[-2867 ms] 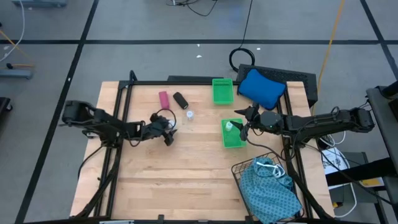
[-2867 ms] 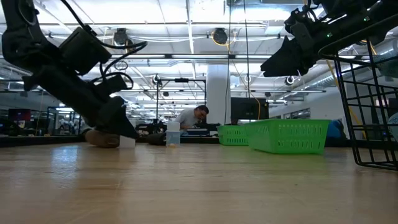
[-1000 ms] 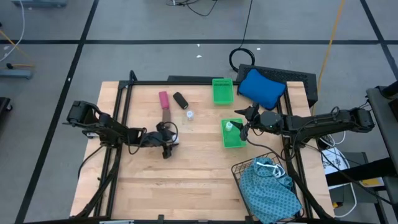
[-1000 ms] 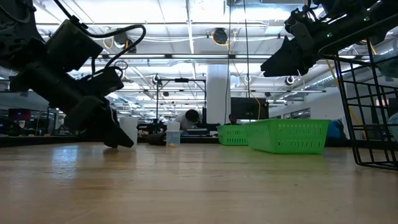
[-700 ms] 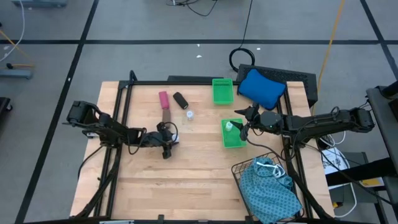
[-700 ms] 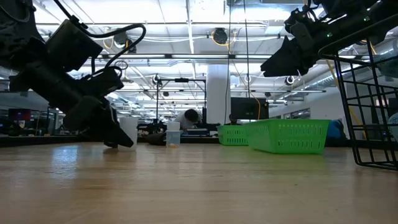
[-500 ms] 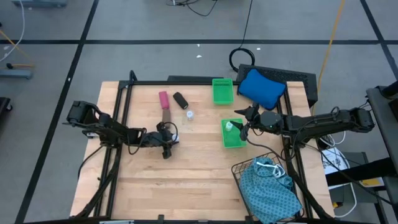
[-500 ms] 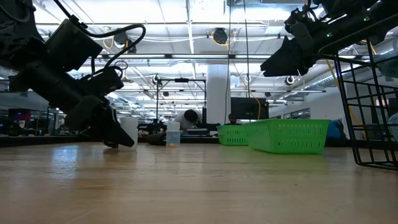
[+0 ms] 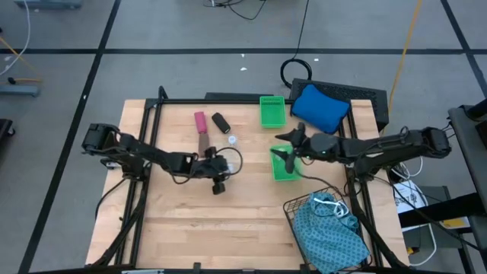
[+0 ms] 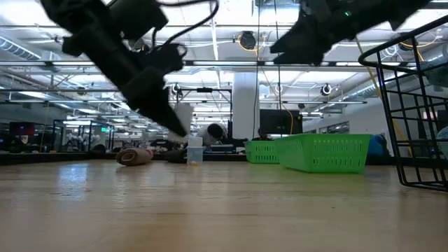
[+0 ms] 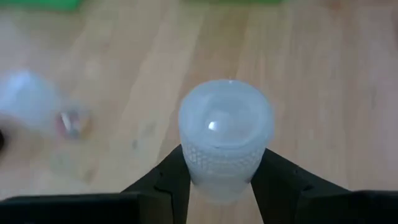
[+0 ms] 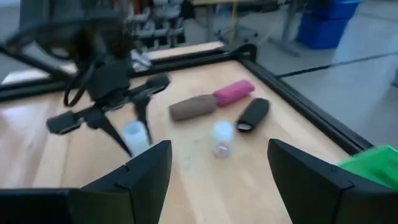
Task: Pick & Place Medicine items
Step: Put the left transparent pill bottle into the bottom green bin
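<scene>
Since the earlier frame the left gripper (image 9: 218,185) has lifted off the table and swung right, now clamped on a white vial (image 11: 225,137). Brown cylinder (image 9: 204,142), pink cylinder (image 9: 199,122), black cylinder (image 9: 221,122) and another vial (image 9: 231,140) remain far-side. Right gripper (image 9: 287,154) hangs open over the near green tray (image 9: 286,176). Likely next: drop-off.

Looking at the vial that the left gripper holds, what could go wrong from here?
1. The left gripper pinches only the lower end of the white vial, so the vial may slip on the way.
2. The right gripper hangs over the nearer green tray; if the vial goes there, the arms could collide.
</scene>
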